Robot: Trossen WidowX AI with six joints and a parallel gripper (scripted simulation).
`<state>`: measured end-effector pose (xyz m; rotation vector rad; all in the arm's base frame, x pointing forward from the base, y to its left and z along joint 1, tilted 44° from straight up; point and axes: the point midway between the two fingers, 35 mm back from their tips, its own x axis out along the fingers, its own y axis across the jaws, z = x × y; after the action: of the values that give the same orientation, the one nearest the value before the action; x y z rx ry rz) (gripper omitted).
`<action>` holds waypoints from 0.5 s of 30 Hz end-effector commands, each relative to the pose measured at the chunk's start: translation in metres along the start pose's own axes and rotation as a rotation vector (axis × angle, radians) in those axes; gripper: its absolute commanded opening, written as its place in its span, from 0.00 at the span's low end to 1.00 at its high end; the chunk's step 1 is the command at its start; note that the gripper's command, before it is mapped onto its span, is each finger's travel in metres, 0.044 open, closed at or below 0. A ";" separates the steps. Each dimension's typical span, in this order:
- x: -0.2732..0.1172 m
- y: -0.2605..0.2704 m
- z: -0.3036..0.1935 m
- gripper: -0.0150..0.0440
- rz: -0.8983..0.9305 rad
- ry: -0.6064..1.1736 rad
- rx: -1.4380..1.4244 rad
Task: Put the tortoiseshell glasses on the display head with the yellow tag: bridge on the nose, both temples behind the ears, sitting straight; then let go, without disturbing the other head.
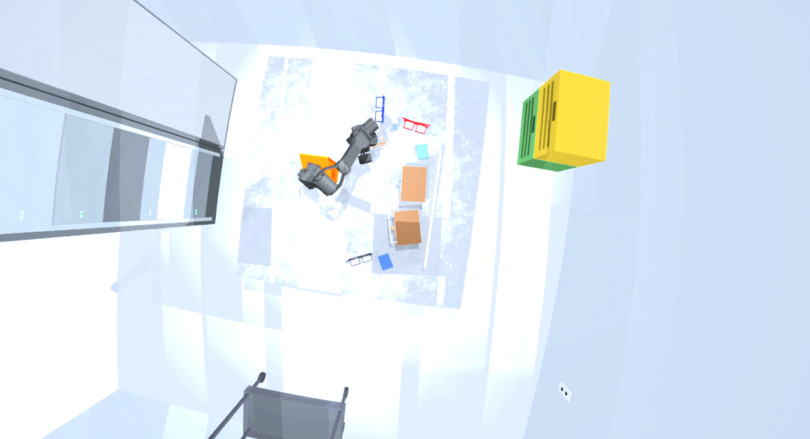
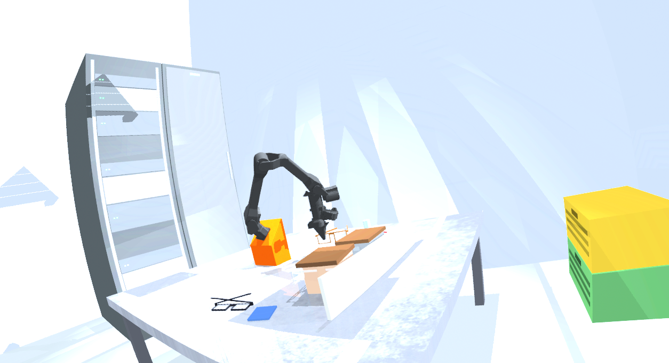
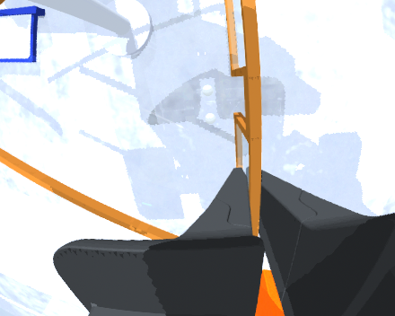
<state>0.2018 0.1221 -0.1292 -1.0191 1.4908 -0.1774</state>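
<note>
The tortoiseshell glasses point(image 1: 384, 142) point(image 2: 335, 238) point(image 3: 253, 103), orange-brown here, hang in the air from my gripper point(image 2: 323, 237) point(image 3: 243, 175). It is shut on one end of their front bar. In the wrist view the bar runs up from the fingertips and a temple point(image 3: 86, 204) stretches to the left. One display head point(image 1: 407, 227) point(image 2: 325, 256) with a flat brown top has a pale thin frame outline at its front. The other head point(image 1: 413, 184) point(image 2: 360, 235), also brown-topped, stands beside it. I cannot see a yellow tag on either; the faces are mostly hidden.
Blue glasses point(image 1: 384, 108) point(image 3: 34, 38) and red glasses point(image 1: 416, 122) lie beyond the gripper. Black glasses point(image 1: 360, 257) lie by a blue card point(image 1: 385, 261) point(image 2: 262, 313). A light blue block point(image 1: 422, 151), a long white panel point(image 2: 355, 283) and an orange box point(image 2: 267, 255) also stand there.
</note>
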 end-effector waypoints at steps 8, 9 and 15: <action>0.001 -0.002 -0.009 0.25 -0.004 0.006 -0.005; 0.001 -0.003 -0.010 0.25 -0.004 0.006 -0.005; 0.001 -0.003 -0.013 0.25 -0.004 0.006 -0.005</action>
<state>0.1965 0.1176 -0.1260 -1.0256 1.4894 -0.1745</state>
